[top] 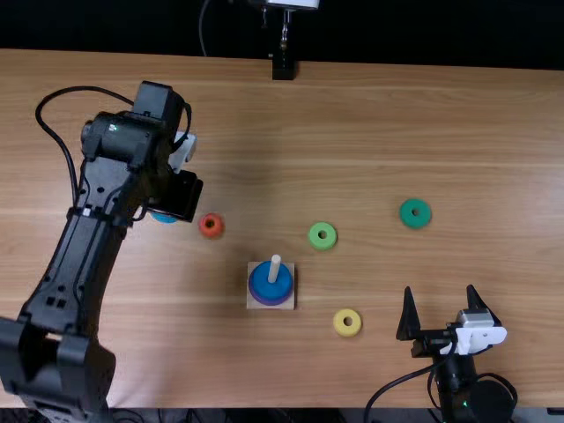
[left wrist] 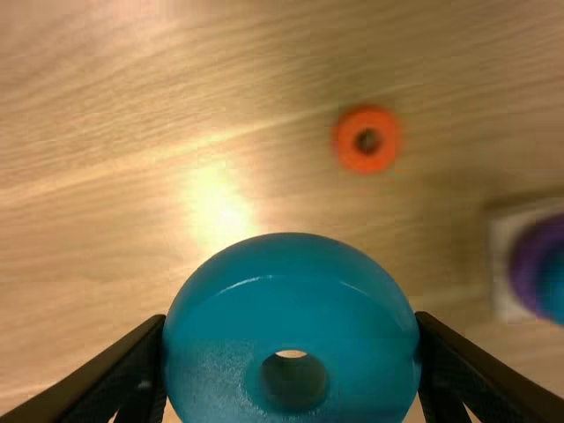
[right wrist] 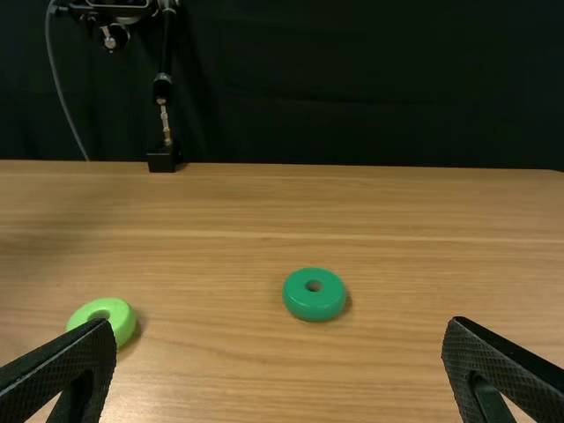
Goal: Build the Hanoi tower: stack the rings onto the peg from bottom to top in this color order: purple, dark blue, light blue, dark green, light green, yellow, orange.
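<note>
Left fingers (left wrist: 476, 370) pinch the light blue ring (left wrist: 291, 264) toward the table's (top: 352, 115) left edge; right fingers (right wrist: 493, 357) stand spread by the near edge. Lowered off-centre, the ring could jam on the peg's (top: 274, 269) tip and slip free.

In the top view, our black left arm (top: 84, 256) loops a cable (top: 84, 88) at ten o'clock; our right arm (top: 454, 383) has white casing (top: 476, 335) at four.
</note>
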